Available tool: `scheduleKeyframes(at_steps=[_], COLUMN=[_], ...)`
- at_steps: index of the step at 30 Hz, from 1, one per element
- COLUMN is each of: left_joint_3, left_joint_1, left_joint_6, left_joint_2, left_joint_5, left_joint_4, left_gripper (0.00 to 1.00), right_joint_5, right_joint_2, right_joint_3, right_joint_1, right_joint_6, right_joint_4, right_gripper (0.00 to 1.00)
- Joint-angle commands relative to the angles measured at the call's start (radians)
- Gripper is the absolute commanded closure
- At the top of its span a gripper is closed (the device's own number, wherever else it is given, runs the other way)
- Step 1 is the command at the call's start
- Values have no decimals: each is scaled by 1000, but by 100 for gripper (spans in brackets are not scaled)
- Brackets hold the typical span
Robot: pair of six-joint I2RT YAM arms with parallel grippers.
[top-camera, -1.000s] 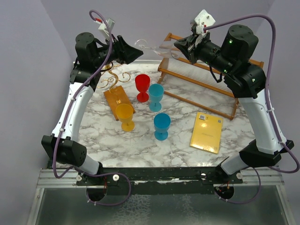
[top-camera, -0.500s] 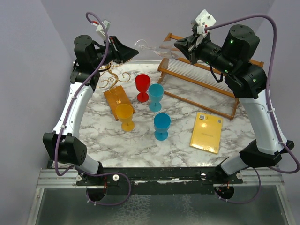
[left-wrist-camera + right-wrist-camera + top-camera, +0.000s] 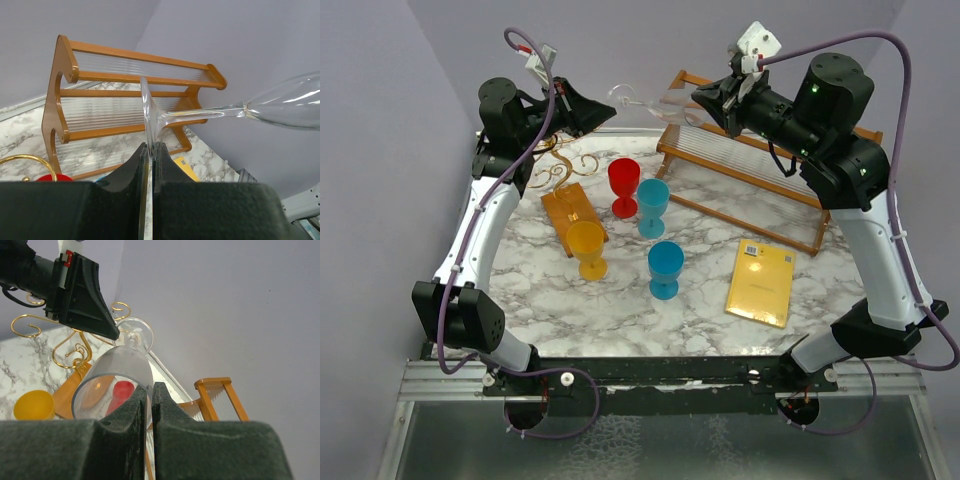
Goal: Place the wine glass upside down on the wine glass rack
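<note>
Glass held at both ends: my left gripper (image 3: 611, 113) is clamped on the edge of the flat foot of the clear long-stemmed wine glass (image 3: 642, 100), and my right gripper (image 3: 701, 97) is pinched on the rim of its bowl. The glass hangs in the air above the far edge of the white marbled counter (image 3: 620, 310). It lies on its side with the stem running left to right between my two pairs of fingers, foot to the left and bowl mouth to the right. The thin gold wire rack (image 3: 568, 208), on its small orange-brown wooden base, stands at the far left corner, low beside my left arm. So my left arm is the nearer one. I judge the foot must rise and the bowl swing beneath it before the glass can hang on a curled arm.
</note>
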Motion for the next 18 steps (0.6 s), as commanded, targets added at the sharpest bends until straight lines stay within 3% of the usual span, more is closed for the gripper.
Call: scheduleKeyframes(at_steps=[1,18], left_joint_3=[-3,-30], left_joint_1=[-7,-7], left_joint_6=[43,92], left_joint_2=[-18,-19], left_joint_5=[14,-3], left_joint_4=[61,59], left_gripper=[91,78], right_joint_5=[-85,-82], right_joint_2=[-6,-4], right_joint_3=[10,18], right_joint_1=[2,1], right_joint_6=[36,39], right_joint_4=[3,1], right_gripper=[99,99])
